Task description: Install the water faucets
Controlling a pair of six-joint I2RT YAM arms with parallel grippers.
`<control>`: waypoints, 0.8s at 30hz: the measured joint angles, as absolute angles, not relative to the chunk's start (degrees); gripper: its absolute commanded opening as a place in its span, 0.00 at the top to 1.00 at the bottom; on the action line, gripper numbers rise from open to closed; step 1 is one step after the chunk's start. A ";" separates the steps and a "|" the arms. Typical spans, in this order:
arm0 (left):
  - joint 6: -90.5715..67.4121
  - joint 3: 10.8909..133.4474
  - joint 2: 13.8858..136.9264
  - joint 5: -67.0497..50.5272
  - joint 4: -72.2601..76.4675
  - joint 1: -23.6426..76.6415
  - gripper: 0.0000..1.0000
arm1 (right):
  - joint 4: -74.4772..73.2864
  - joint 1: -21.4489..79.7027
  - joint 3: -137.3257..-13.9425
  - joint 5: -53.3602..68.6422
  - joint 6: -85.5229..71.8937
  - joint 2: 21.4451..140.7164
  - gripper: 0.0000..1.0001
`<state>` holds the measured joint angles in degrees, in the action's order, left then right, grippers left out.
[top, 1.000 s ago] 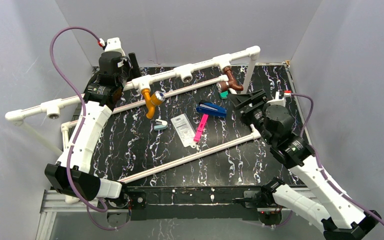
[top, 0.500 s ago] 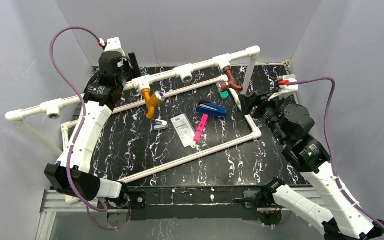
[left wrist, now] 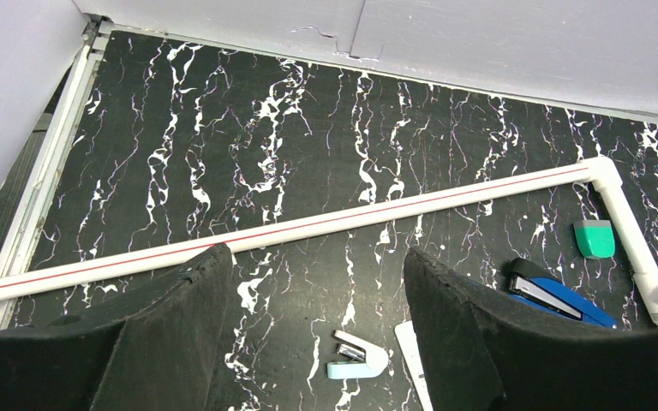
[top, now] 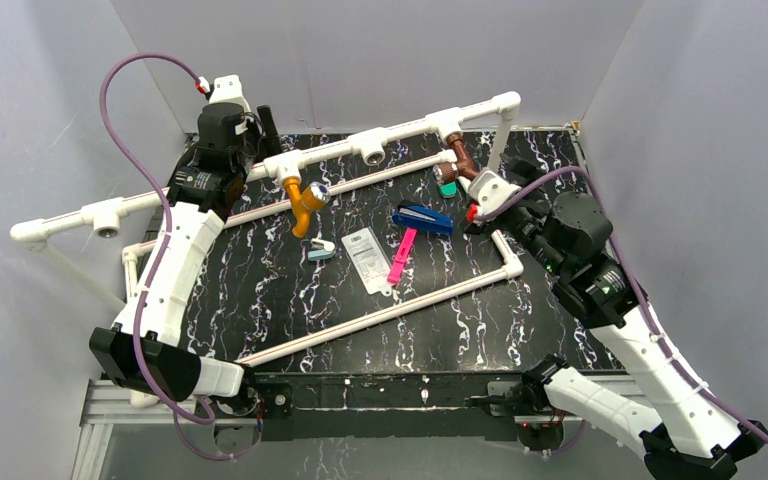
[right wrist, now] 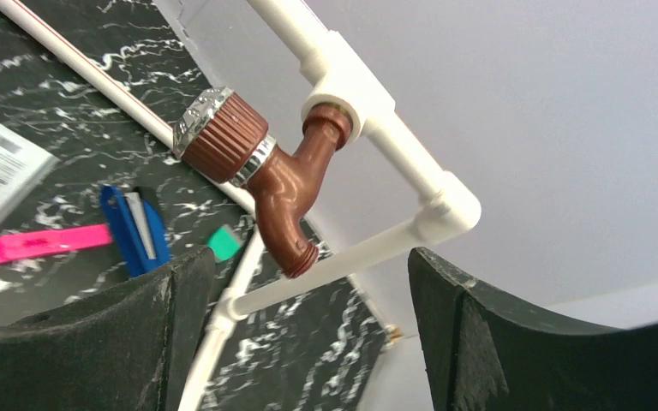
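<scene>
The orange faucet (top: 303,203) with a silvery knob hangs from a tee on the raised white pipe (top: 400,132). The dark brown faucet (top: 463,160) hangs from a tee further right. It also shows in the right wrist view (right wrist: 270,184), screwed into its tee, spout pointing down. My right gripper (right wrist: 304,257) is open and empty, just below and in front of the brown faucet, not touching it. In the top view it (top: 475,200) is by the pipe frame's right corner. My left gripper (left wrist: 314,254) is open and empty, high behind the raised pipe at the back left (top: 264,124).
On the black marbled table lie a blue stapler (top: 422,218), a pink strip (top: 401,255), a white packet (top: 366,256), a small pale-blue stapler (top: 321,249) and a teal block (top: 446,188). A low white pipe frame (top: 390,310) runs around them. Grey walls stand close on three sides.
My right arm has swung left towards the brown faucet and its wrist has rolled over. The left arm and both faucets have not moved.
</scene>
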<state>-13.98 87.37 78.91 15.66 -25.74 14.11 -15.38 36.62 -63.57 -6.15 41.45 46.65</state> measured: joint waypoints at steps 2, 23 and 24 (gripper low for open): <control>-13.96 87.37 78.91 15.66 -25.74 14.11 0.29 | -14.61 36.62 -63.57 -5.02 46.44 47.27 0.09; -13.91 87.37 78.94 15.66 -25.74 14.11 0.29 | 2.15 38.94 -56.47 -2.37 79.13 55.42 0.18; -13.93 87.37 78.94 15.64 -25.74 14.11 0.29 | 2.83 39.29 -55.94 -2.68 79.96 55.64 0.19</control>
